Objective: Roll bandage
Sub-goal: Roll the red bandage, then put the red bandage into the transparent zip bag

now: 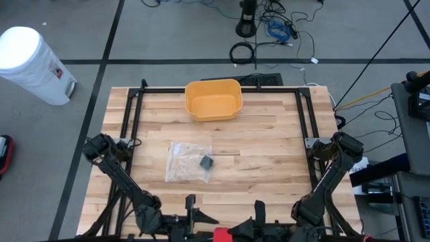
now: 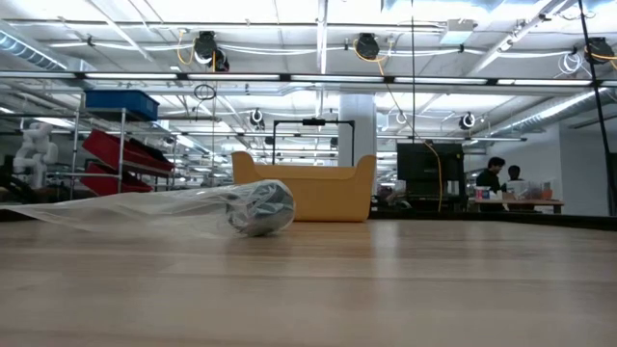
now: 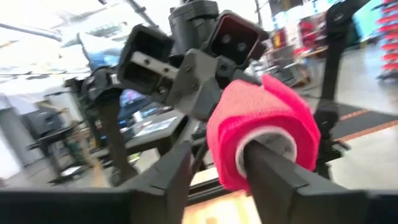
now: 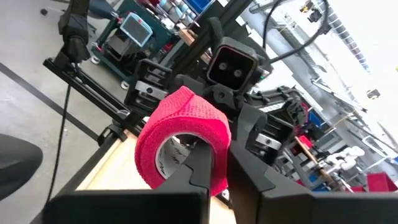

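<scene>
A pink-red bandage roll (image 4: 180,134) with a white core hangs in the air off the table's near edge (image 1: 222,234), between my two grippers. My right gripper (image 4: 219,171) is shut on it. My left gripper (image 3: 217,168) faces it from the other side, open, with one finger in the roll (image 3: 261,124) and the other standing off to the side. A clear plastic bag (image 1: 188,161) holding a dark grey roll (image 2: 260,207) lies flat on the middle of the table. My right gripper pinches the wall of the roll (image 4: 217,177), one finger inside the hollow core and one outside. The fingers come in level, along the roll's axis. The roll is lifted clear of the table. My left gripper has one finger (image 3: 273,168) reaching into the white core (image 3: 267,140) from the opposite end, level. Its other finger (image 3: 168,180) stands apart from the roll.
A yellow bin (image 1: 213,99) stands at the table's far middle. The black frame rails (image 1: 131,121) run along the left, right and far sides. Bare wood lies right of the bag. People sit at desks far behind the table (image 2: 496,178).
</scene>
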